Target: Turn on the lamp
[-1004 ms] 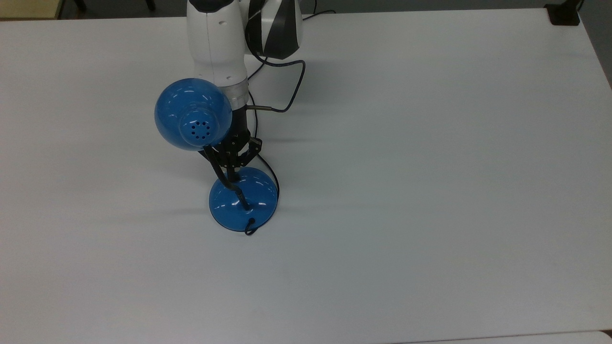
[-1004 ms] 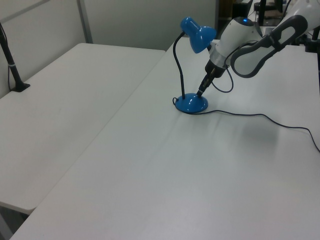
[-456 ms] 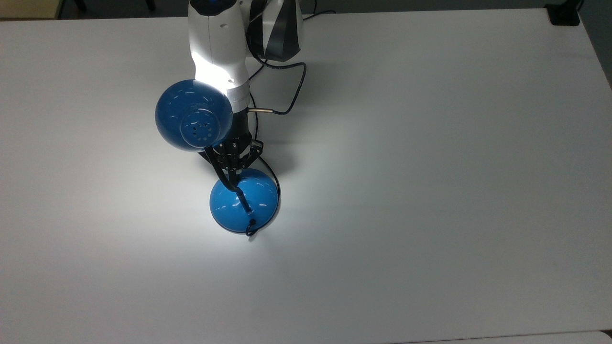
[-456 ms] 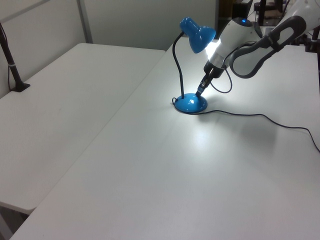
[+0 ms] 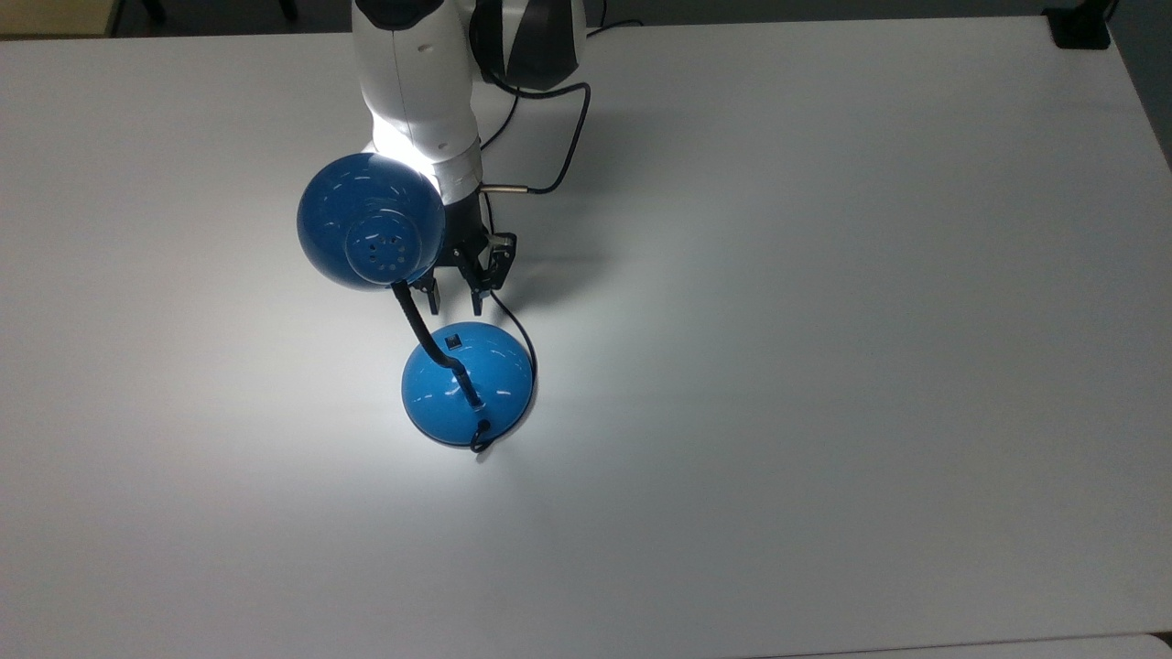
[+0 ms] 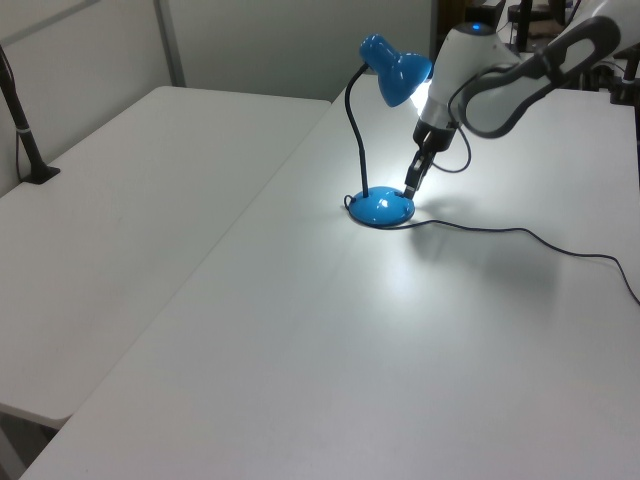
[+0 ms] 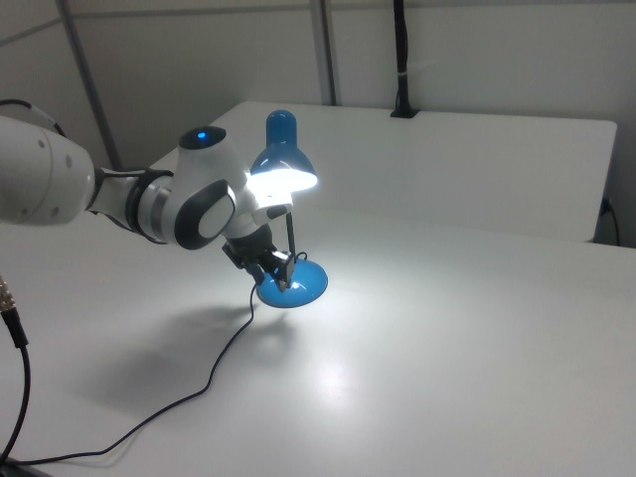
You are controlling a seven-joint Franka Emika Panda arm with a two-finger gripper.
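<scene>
The blue lamp is lit: its domed shade [image 5: 371, 222] throws a bright pool of light on the white table [image 5: 824, 366]. A black gooseneck [image 5: 423, 329] curves down to the round blue base [image 5: 468, 382], and the small black switch [image 5: 452, 342] shows on the base's far side. My gripper [image 5: 454, 297] is partly open, its two black fingers spread just beyond the base in the top view, touching nothing. The left view has the shade [image 6: 395, 72], the base [image 6: 382, 208] and the gripper [image 6: 411, 187] just above the base's right edge. In the right view the glowing shade [image 7: 283, 164] hangs over my gripper [image 7: 276, 273].
The lamp's thin black cord [image 6: 500, 232] runs from the base across the table to the left view's right. The arm's own cable [image 5: 568, 156] loops beside the wrist. A black clamp [image 5: 1080, 27] sits at the table's far corner. A second table [image 6: 120, 200] adjoins.
The lamp went from dark to lit. My gripper, shut with its tips on the base's switch, has pulled back a little and is opening.
</scene>
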